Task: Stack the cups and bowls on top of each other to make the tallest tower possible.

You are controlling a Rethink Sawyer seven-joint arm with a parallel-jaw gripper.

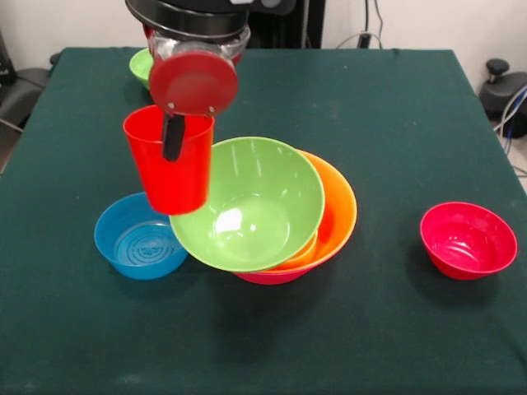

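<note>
The gripper (174,136) pinches the rim of the red cup (170,160), lifted left of the tower (272,206); because the green bowl (251,202) sits tilted in the orange bowl (336,216), an off-center release may tip the cup or shift the pile.

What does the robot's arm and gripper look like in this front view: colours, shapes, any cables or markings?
Only the end of the arm shows: a black ringed cylinder at the top edge with a clear or grey band under it. Below sits a round red disc with small fasteners at its rim. The gripper shows one narrow black finger. No cables or markings on the arm can be made out.
</note>
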